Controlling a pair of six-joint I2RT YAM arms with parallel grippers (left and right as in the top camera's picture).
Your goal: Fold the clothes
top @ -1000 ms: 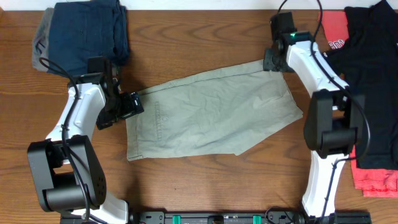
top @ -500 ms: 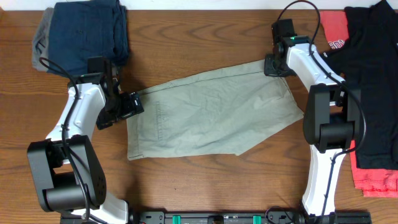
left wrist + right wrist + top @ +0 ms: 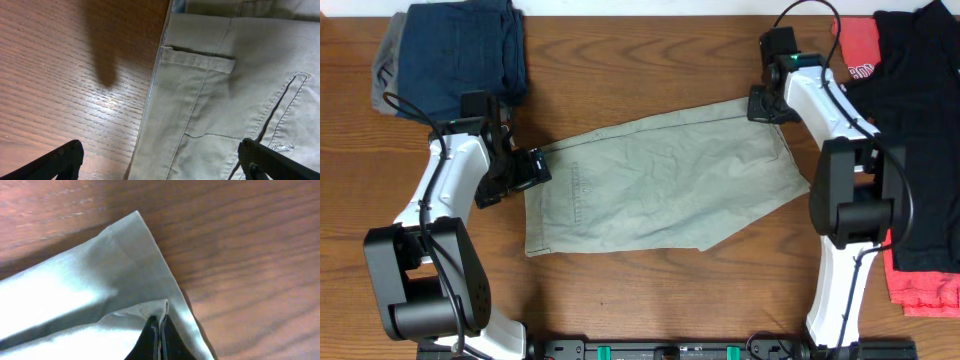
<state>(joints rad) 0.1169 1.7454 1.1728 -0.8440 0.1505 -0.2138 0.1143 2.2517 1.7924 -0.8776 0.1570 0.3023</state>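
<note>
The clothes, a pair of pale khaki shorts, lie spread flat across the middle of the wooden table, waistband to the left. My left gripper hovers at the waistband's upper corner, jaws wide open. In the left wrist view its fingertips straddle the waistband edge and belt loop of the shorts, nothing pinched. My right gripper is at the shorts' far right corner. In the right wrist view it is shut on a small raised fold of the khaki fabric.
A folded navy-blue garment lies at the back left. A black shirt over a red printed shirt covers the right edge of the table. Bare wood runs in front of the shorts.
The right gripper has closed on the shorts' far right corner and shifted slightly toward the front. The left arm and the shorts have hardly moved.
</note>
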